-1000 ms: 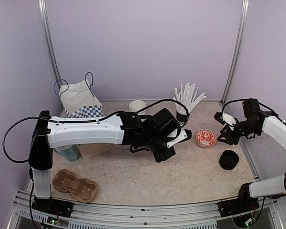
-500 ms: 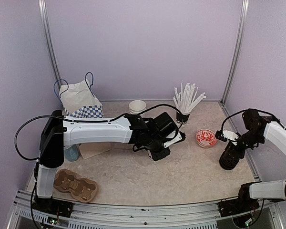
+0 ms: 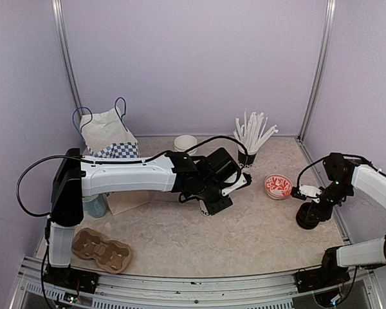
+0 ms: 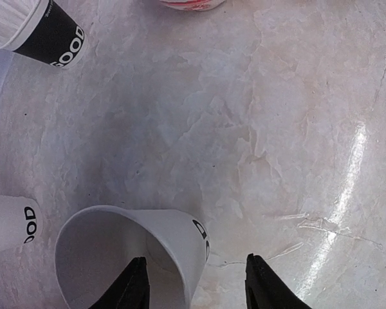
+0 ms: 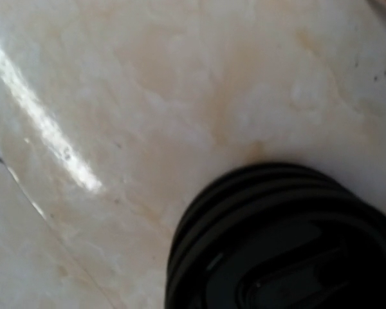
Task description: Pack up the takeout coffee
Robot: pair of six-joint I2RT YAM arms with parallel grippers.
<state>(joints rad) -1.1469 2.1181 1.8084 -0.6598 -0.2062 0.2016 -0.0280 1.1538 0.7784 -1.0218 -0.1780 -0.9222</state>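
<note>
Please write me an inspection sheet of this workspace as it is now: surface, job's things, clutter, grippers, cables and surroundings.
Surface: beige marbled table top, glare streaks, no spill seen.
Job's things: open white paper cup at the left gripper; second white cup at the back; stack of black lids; cardboard cup carrier; paper bag.
Clutter: black-banded cup of straws; red patterned dish; light-blue mug, partly hidden.
Grippers: left gripper open, cup wall between its fingers; right gripper over the lids, jaws not visible.
Cables: black cable loops on both arms.
Surroundings: lilac walls, metal posts.
</note>
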